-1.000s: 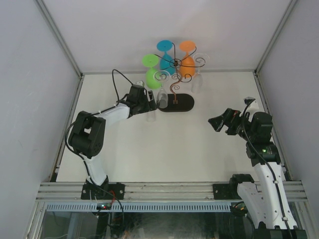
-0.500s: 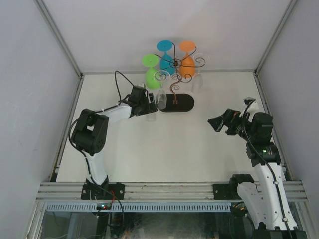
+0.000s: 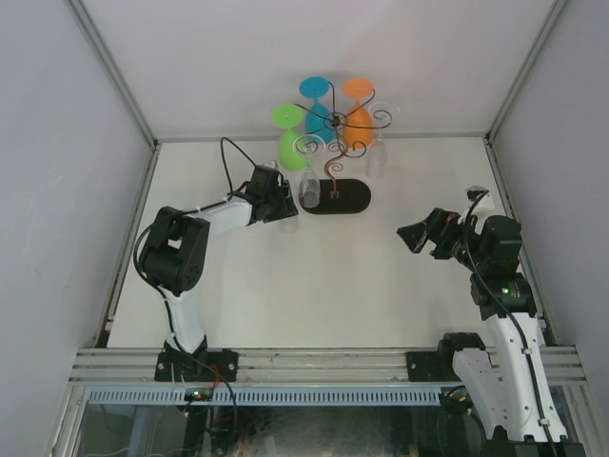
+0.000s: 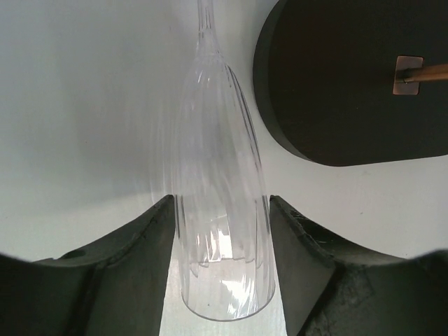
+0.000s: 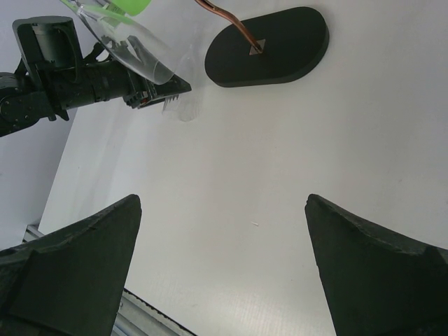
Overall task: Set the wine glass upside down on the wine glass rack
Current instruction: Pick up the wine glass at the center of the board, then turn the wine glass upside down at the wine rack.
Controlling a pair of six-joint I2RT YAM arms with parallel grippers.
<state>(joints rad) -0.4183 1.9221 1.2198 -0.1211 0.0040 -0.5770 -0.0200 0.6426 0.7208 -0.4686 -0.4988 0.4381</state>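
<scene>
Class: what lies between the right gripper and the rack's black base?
Nothing: only bare white table separates right gripper and black base, shown in the top and right wrist views.

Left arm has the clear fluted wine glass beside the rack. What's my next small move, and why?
Probably, with the left gripper shut, ease the clear fluted wine glass slightly toward the nearest curled arm of the dark-brown wire rack. The fingers clamp its bowl beside the black oval base; the foot is out of view, so seating is unconfirmed.
</scene>
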